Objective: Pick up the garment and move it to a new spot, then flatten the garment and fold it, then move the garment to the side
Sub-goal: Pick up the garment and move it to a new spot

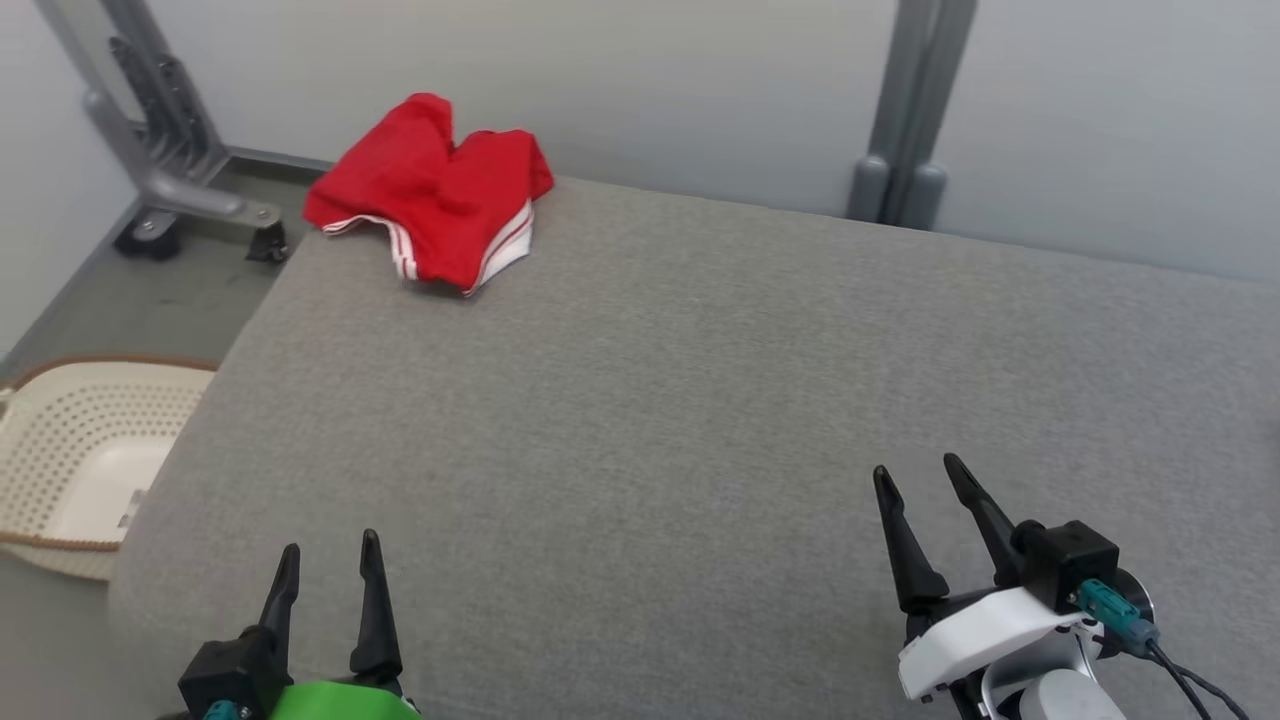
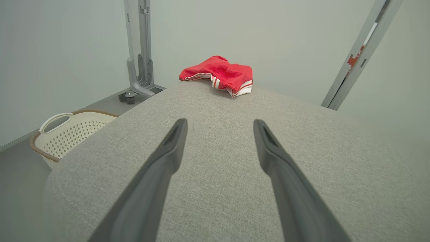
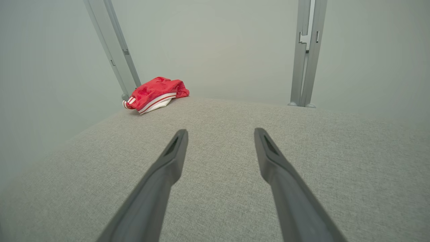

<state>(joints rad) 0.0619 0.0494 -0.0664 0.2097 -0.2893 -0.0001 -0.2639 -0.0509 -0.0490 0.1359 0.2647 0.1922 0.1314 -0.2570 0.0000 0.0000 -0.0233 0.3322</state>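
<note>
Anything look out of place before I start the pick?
The red garment lies crumpled at the far left corner of the table, right at its edge. Nothing else stands out; left gripper and right gripper are open.

There was one red garment (image 1: 430,205), lying alone at about eleven o'clock on the one grey fabric-covered desk (image 1: 650,400). One pale perforated basket (image 1: 90,440) stood on the floor (image 1: 150,290) at nine o'clock, just off the desk's edge. Two grippers were counted, the left gripper (image 1: 330,542) at seven o'clock and the right gripper (image 1: 915,465) at five o'clock. Each had two dark fingers (image 1: 375,600) spread apart, making four in all. Two grey metal posts (image 1: 915,100) rose behind the desk, at eleven and one o'clock.
</note>
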